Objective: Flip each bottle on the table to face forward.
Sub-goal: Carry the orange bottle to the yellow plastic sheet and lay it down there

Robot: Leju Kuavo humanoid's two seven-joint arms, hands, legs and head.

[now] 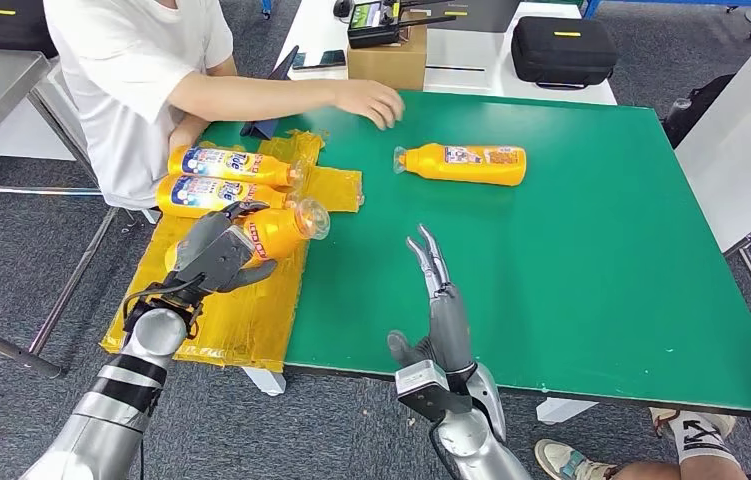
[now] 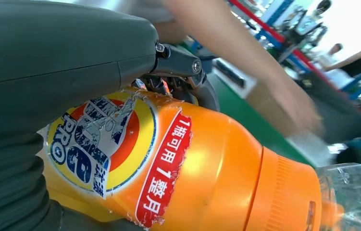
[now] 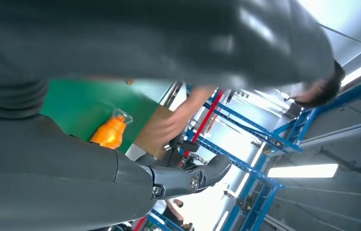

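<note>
My left hand (image 1: 216,252) grips an orange bottle (image 1: 281,230) with a clear cap, lying on the yellow mat (image 1: 251,320) at the table's left end. Close up, the held bottle (image 2: 207,173) shows its round blue and yellow label under my thumb (image 2: 48,62). Two more orange bottles (image 1: 236,166) (image 1: 216,192) lie side by side on the mat just behind it. A fourth orange bottle (image 1: 466,163) lies on its side on the green table (image 1: 571,280), cap to the left; it appears small past my right hand in the right wrist view (image 3: 108,134). My right hand (image 1: 436,300) hovers open over the table's near edge.
A person in a white shirt (image 1: 131,60) sits at the far left corner, one hand (image 1: 371,100) reaching over the table near the fourth bottle. A cardboard box (image 1: 386,60) and a black case (image 1: 563,50) stand behind the table. A shoe (image 1: 691,440) shows at the near right.
</note>
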